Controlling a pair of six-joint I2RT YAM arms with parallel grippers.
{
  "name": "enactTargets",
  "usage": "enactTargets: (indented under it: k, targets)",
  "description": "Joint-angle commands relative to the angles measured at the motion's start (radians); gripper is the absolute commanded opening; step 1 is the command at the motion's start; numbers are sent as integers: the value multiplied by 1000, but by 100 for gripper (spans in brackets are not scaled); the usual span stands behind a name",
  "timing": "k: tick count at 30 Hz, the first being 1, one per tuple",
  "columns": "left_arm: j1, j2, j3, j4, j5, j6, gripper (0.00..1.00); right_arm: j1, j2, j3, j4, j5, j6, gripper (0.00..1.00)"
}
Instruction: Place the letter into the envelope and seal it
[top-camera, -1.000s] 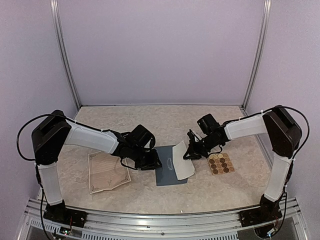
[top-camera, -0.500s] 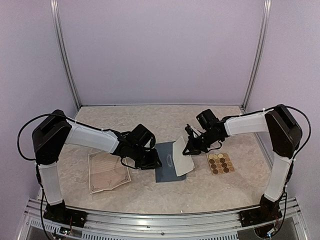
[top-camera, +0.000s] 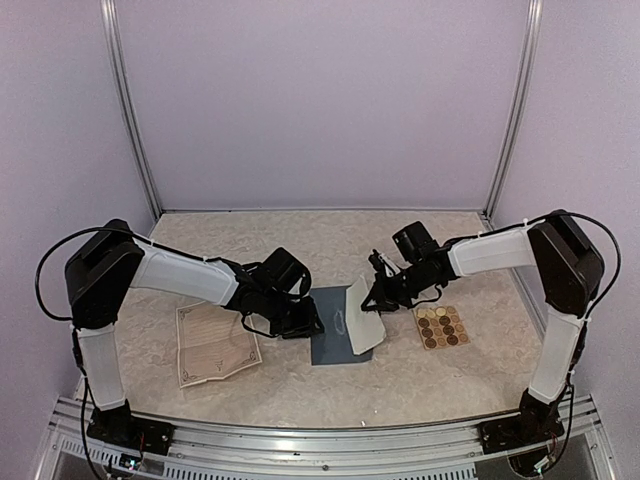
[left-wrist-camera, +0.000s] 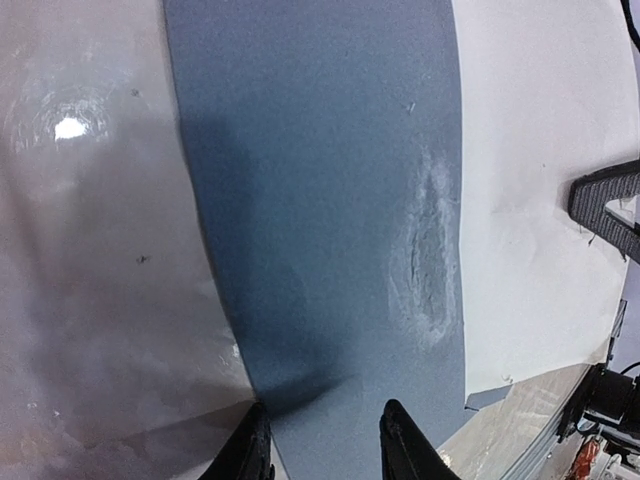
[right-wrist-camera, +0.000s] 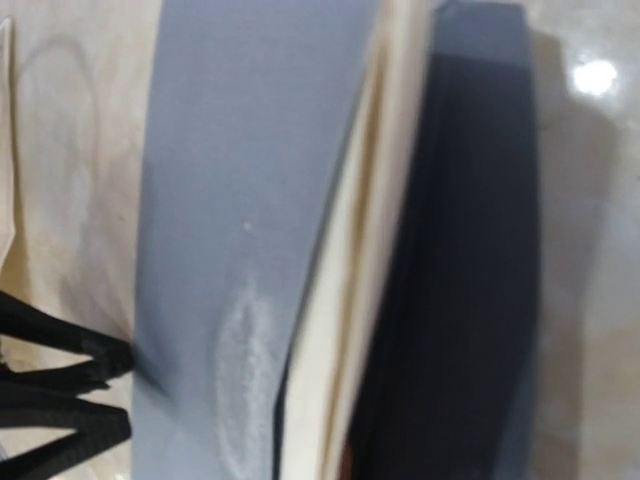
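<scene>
The slate-blue envelope (top-camera: 333, 338) lies flat at mid-table, with a pale scuff on its face (left-wrist-camera: 425, 250). Its flap (top-camera: 362, 312), white on the inside, stands raised off the table. My right gripper (top-camera: 372, 296) is shut on the flap's far right edge; in the right wrist view the flap (right-wrist-camera: 372, 270) shows edge-on and my own fingers are hidden. My left gripper (top-camera: 308, 322) is open, its fingertips (left-wrist-camera: 255, 440) resting on the envelope's left edge (left-wrist-camera: 320, 200). The letter (top-camera: 212, 343), a cream sheet with a printed border, lies flat to the left of the envelope.
A tan sheet of round brown stickers (top-camera: 441, 327) lies right of the envelope, under the right arm. The left gripper's black fingers (right-wrist-camera: 70, 400) show at the lower left of the right wrist view. Walls close the table's back and sides.
My right gripper has moved up and slightly away, lifting the already raised flap a little higher. The left arm has held still.
</scene>
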Motion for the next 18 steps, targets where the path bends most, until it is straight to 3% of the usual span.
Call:
enactTargets:
  k: [1,9,18]
  targets:
    - [2,61,-12,-45,-10,7,35,20,21,2,48,-32,26,0]
    - [-5,66,-11,-39,-10,3,35,24,34,-17,94,-65,73,0]
    - [-11,69,11,-26,-7,4,35,40,72,35,35,-36,42,0]
